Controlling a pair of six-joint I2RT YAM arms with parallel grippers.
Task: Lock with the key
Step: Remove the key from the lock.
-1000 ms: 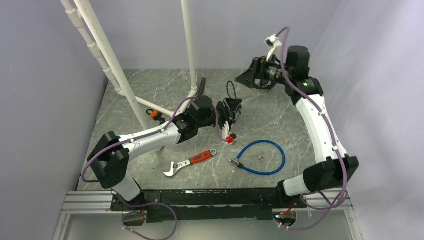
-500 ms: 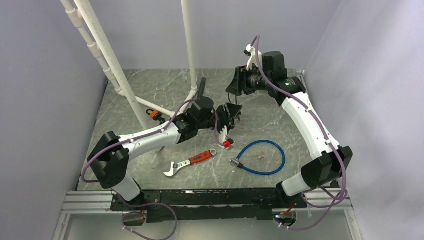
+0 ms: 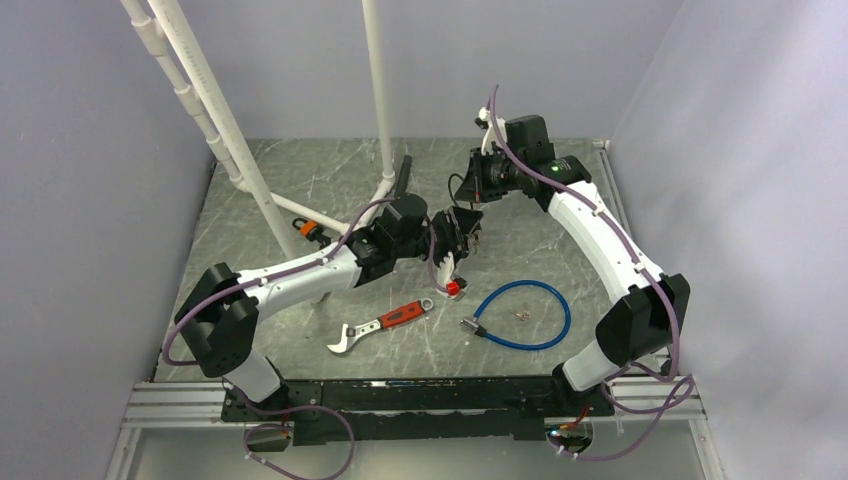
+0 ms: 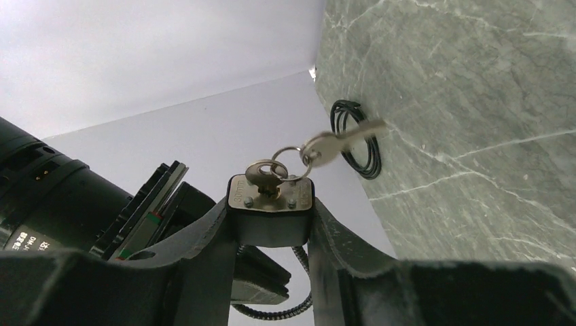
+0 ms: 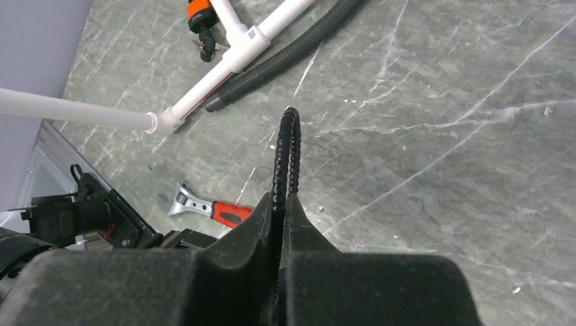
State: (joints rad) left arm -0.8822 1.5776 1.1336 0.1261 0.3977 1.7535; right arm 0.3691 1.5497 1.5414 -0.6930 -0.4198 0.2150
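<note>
My left gripper (image 4: 270,219) is shut on a small black padlock (image 4: 270,212) and holds it above the table, its keyhole face away from the back wall. A key (image 4: 261,174) sits in the keyhole, and a second key (image 4: 342,142) hangs off its ring. The padlock's black cable loop (image 4: 358,140) stands up behind it. My right gripper (image 5: 281,204) is shut on that thin beaded cable loop (image 5: 285,153), which pokes out past its tips. In the top view the right gripper (image 3: 473,187) meets the left gripper (image 3: 457,236) at the table's middle.
A blue cable lock (image 3: 525,315) and a red-handled wrench (image 3: 380,324) lie on the near half of the table. White pipes (image 3: 250,165) with an orange lock (image 3: 312,230) and a black hose (image 5: 299,44) stand at the left. A red part is fixed to the left gripper's camera mount.
My right arm swung left from the back right corner to the padlock, and its gripper shut on the cable loop. The left arm held still with the padlock.
</note>
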